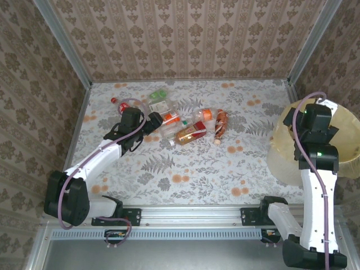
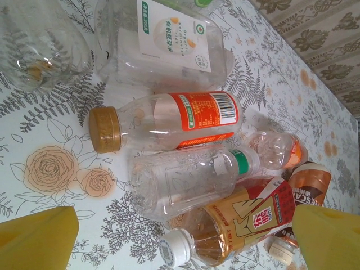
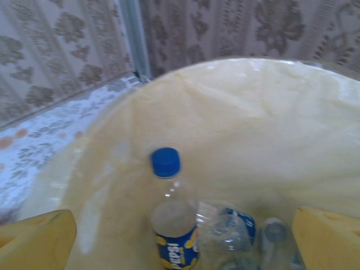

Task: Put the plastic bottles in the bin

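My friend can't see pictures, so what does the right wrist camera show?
The open, empty right gripper hangs above the bin, which is lined with a pale yellow bag. Inside is a clear bottle with a blue cap and blue-and-yellow label, with crushed clear bottles beside it.

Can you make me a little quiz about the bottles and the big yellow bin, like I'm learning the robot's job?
1. True or false: the blue-capped bottle is inside the bin.
2. Which colour is the label on the gold-capped bottle? A) orange-red B) purple C) black
3. Fill in: the open fingers over the bin belong to the ___ arm.
Key: 1 true; 2 A; 3 right.
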